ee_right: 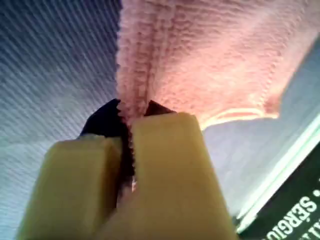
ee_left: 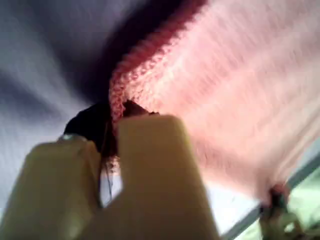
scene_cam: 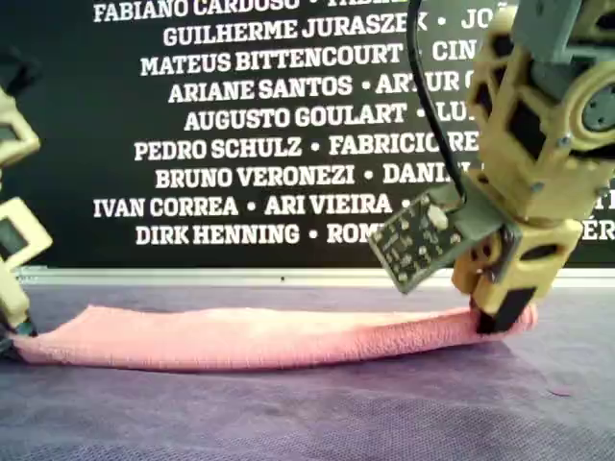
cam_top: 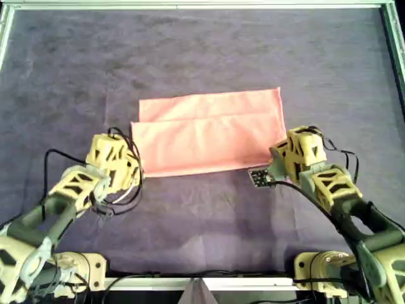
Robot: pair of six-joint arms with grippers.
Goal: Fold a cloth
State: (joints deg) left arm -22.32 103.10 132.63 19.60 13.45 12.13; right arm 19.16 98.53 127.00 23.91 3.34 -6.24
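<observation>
End effectors [cam_top: 140, 170] [cam_top: 273, 163] at cloth [cam_top: 209, 131] corners

I see a plain salmon-pink cloth [cam_top: 212, 131], unpatterned, on a dark purple mat [cam_top: 202, 57]. My arms are pale yellow; white names cover the black backdrop [scene_cam: 240, 125].

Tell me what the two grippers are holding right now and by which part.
Both hold the cloth: the left gripper and the right gripper each pinch a corner of its near folded edge in the overhead view.
</observation>
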